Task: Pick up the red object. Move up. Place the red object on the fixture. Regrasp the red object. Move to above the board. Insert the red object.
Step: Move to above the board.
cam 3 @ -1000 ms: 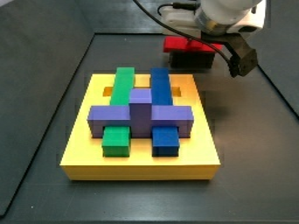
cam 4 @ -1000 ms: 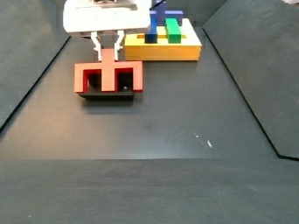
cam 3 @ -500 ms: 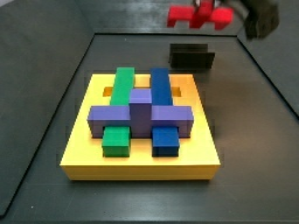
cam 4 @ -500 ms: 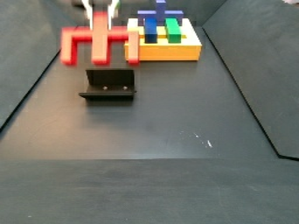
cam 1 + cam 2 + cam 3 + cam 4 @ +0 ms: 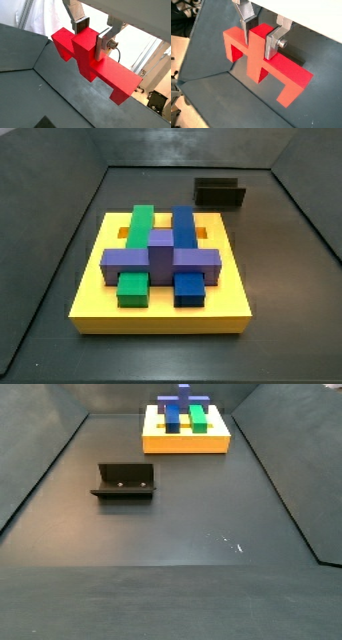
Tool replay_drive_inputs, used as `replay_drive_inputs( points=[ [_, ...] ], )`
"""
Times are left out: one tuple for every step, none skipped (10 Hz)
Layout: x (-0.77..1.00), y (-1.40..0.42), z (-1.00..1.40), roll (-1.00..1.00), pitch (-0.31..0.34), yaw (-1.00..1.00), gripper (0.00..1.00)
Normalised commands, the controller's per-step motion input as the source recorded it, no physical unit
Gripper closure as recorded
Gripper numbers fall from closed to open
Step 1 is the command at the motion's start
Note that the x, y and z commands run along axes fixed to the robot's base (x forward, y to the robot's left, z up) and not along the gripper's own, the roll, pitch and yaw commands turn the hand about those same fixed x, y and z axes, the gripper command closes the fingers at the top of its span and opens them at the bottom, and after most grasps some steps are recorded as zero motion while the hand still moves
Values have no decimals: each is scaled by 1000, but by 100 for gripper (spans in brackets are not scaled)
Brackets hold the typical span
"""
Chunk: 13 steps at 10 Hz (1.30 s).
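In both wrist views my gripper (image 5: 92, 34) (image 5: 260, 34) is shut on the red object (image 5: 87, 62) (image 5: 261, 65), its silver fingers (image 5: 105, 42) clamped on the middle stem of the bar, held high over the dark floor. Neither the gripper nor the red object appears in the side views. The fixture (image 5: 219, 194) (image 5: 124, 481), a small black open-fronted box, stands bare on the floor. The board (image 5: 94, 298) (image 5: 186, 444), a thick yellow slab, carries green (image 5: 139, 224), blue (image 5: 183, 225) and purple (image 5: 127, 261) blocks.
Raised dark walls border the floor on the sides in both side views. In a side view the fixture sits behind the board, toward the back right; in another it lies left of and nearer than the board.
The gripper has lifted the red object off the fixture and carried it up out of both side views. The fixture now stands bare.
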Motion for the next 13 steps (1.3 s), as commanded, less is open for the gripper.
replay_drive_inputs(
  points=[
    [-969,-1400,254,-1000,90,53,100],
    [-971,-1400,243,-1000,86,56,100],
    [-1056,-1400,265,-1000,48,68,100],
    [-1073,-1400,228,-1000,42,73,100],
    [-1081,-1400,230,-1000,26,78,100],
    [-1108,-1400,216,-1000,17,81,100],
    [-476,-538,81,-1000,-9,84,100],
    [-218,-195,14,-1000,-21,84,100],
    [-101,-61,17,-1000,-8,54,100],
    [-92,-55,27,-843,-25,43,100],
    [-84,-18,-2,-522,-53,22,100],
    [-71,-3,3,-353,-56,11,100],
    [-48,10,2,-218,-43,1,100]
  ],
)
